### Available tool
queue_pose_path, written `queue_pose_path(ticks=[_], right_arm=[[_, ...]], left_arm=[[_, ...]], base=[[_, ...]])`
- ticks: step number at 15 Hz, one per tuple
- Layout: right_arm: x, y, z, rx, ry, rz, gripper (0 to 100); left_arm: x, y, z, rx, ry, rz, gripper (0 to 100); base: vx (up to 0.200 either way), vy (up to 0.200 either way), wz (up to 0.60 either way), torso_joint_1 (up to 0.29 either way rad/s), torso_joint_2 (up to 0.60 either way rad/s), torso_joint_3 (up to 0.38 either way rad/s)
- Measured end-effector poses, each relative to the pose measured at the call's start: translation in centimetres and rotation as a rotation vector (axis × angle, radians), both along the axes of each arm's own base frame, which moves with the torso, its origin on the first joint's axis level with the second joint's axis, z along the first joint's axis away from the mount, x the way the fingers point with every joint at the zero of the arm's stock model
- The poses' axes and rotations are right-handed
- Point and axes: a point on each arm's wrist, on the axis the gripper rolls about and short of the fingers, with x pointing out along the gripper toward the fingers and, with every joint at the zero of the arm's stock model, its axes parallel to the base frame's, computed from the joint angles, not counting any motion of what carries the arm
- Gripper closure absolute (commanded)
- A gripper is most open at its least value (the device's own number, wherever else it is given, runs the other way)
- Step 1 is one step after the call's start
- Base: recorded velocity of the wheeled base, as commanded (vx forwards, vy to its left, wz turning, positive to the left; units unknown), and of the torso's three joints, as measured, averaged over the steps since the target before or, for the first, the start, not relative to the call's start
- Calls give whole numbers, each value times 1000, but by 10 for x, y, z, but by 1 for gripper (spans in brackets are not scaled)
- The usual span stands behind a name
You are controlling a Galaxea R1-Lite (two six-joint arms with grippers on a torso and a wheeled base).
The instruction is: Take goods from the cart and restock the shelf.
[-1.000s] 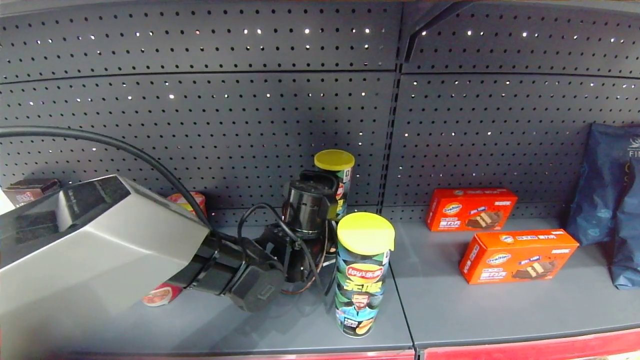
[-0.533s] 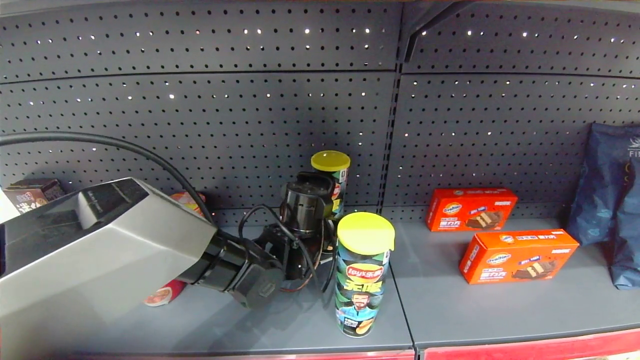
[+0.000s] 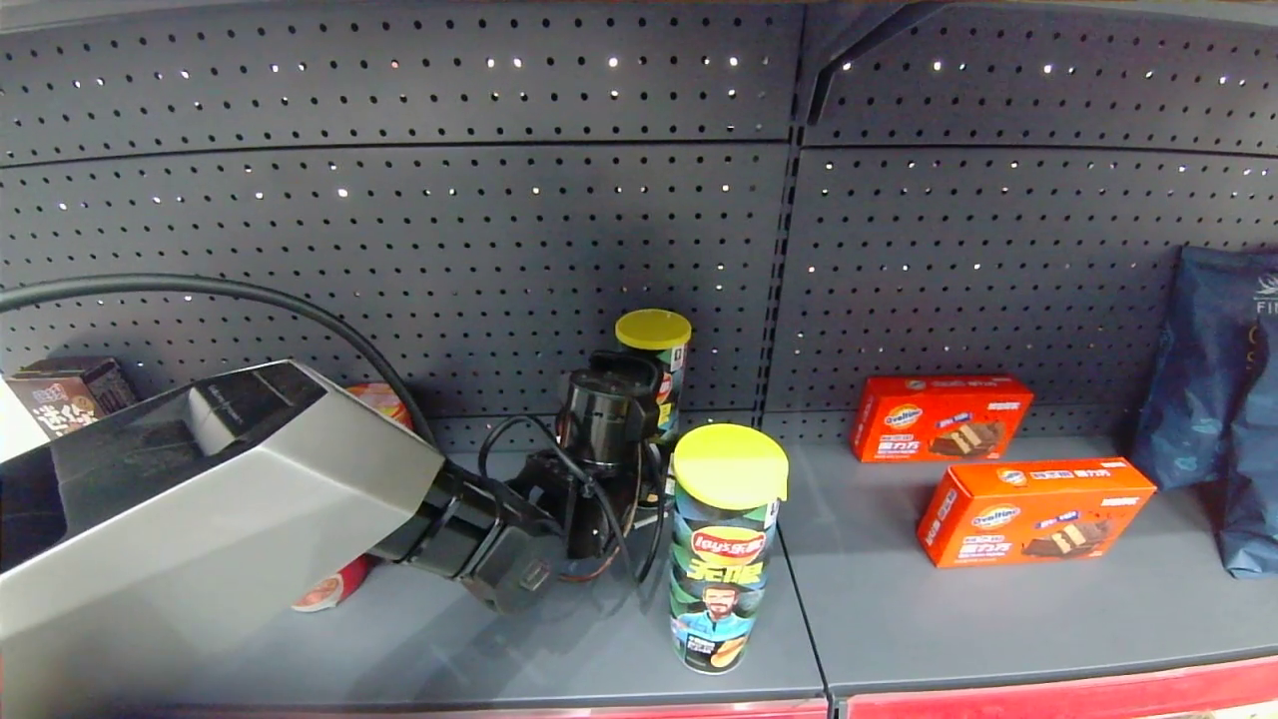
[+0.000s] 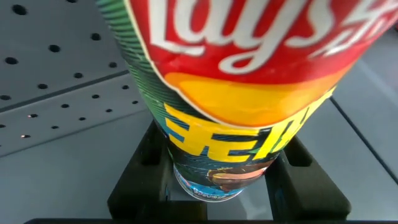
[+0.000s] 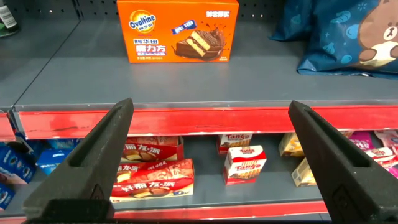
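A chip can with a yellow lid (image 3: 653, 331) stands upright at the back of the grey shelf (image 3: 949, 619), close to the pegboard. My left gripper (image 3: 647, 424) is shut on its lower half. The left wrist view has this can (image 4: 236, 93) between my two black fingers (image 4: 140, 180), its base just above the shelf. A second, matching chip can (image 3: 727, 549) stands free in front, just right of my left wrist. My right gripper (image 5: 211, 168) hangs open and empty in front of the shelf's red front edge (image 5: 205, 119).
Two orange boxes (image 3: 939, 416) (image 3: 1033, 510) lie on the right shelf section, with dark blue bags (image 3: 1213, 379) at the far right. A red packet (image 3: 329, 589) and a brown box (image 3: 70, 394) sit by my left arm. Several goods (image 5: 155, 174) fill the lower shelf.
My left arm has shifted the held can a little to the left and down, nearer the shelf. The front can and the boxes have stayed put.
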Motion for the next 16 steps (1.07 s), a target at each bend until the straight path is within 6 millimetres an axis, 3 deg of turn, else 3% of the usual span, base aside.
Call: queue_pose_path(ticks=[1, 2, 9, 16], right_arm=[[0, 0, 0, 0, 0, 0, 0], [0, 0, 0, 0, 0, 0, 0], [0, 0, 0, 0, 0, 0, 0], [0, 0, 0, 0, 0, 0, 0]], left_arm=[[1, 1, 0, 1, 0, 3, 100], [2, 1, 0, 0, -1, 6, 0], [-1, 1, 1, 0, 3, 4, 0], [-33, 18, 17, 0, 8, -8, 0]], base=[[0, 0, 0, 0, 0, 0], [0, 0, 0, 0, 0, 0], [0, 0, 0, 0, 0, 0], [0, 0, 0, 0, 0, 0]])
